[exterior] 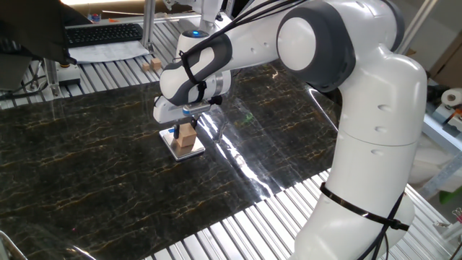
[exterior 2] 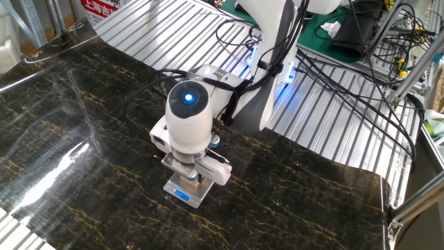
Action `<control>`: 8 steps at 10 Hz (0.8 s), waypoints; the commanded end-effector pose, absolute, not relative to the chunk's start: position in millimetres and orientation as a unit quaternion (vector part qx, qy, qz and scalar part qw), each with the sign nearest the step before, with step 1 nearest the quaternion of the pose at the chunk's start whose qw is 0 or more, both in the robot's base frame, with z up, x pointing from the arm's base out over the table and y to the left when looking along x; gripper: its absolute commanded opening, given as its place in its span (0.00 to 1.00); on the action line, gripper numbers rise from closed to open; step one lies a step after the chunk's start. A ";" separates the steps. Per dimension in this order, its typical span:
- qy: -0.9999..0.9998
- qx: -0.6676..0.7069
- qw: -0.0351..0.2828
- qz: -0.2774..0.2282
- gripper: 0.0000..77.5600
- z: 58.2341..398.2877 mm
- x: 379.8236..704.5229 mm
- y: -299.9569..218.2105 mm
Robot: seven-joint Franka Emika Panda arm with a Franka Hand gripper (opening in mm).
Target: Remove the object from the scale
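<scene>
The wooden cube [exterior: 187,133] stands on the white-silver scale [exterior: 189,150], a thin square plate on the dark marble table. My gripper [exterior: 185,130] comes down from above with its fingers on either side of the cube and looks shut on it. The cube's underside is at or just above the plate. In the other fixed view the wrist hides most of the cube. There only the gripper [exterior 2: 189,182] and the scale [exterior 2: 186,194] with its blue mark show.
A second small tan block [exterior: 152,66] lies on the ribbed metal surface at the back, near a keyboard [exterior: 101,33]. The robot's base and thick arm [exterior: 368,144] stand at the right. Cables [exterior 2: 333,76] run over the metal surface behind the arm.
</scene>
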State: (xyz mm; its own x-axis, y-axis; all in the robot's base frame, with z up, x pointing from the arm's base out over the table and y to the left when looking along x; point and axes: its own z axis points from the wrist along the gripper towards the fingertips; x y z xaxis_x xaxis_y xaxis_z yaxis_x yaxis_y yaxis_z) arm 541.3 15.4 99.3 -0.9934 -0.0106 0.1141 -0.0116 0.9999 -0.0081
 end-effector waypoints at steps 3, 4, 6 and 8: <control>-0.998 0.002 0.068 0.008 0.02 107.4 541.0 19.6; -0.998 0.002 0.069 0.008 0.02 107.4 541.0 19.6; -0.997 0.001 0.073 0.008 0.02 108.1 541.9 19.4; -0.997 0.003 0.075 0.007 0.02 109.3 542.6 19.0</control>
State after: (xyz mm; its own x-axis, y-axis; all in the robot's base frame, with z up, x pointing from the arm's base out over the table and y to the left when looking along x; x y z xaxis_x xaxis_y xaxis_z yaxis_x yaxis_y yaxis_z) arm 541.3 19.3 107.5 -0.9885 -0.0052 0.1508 -0.0075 0.9999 -0.0148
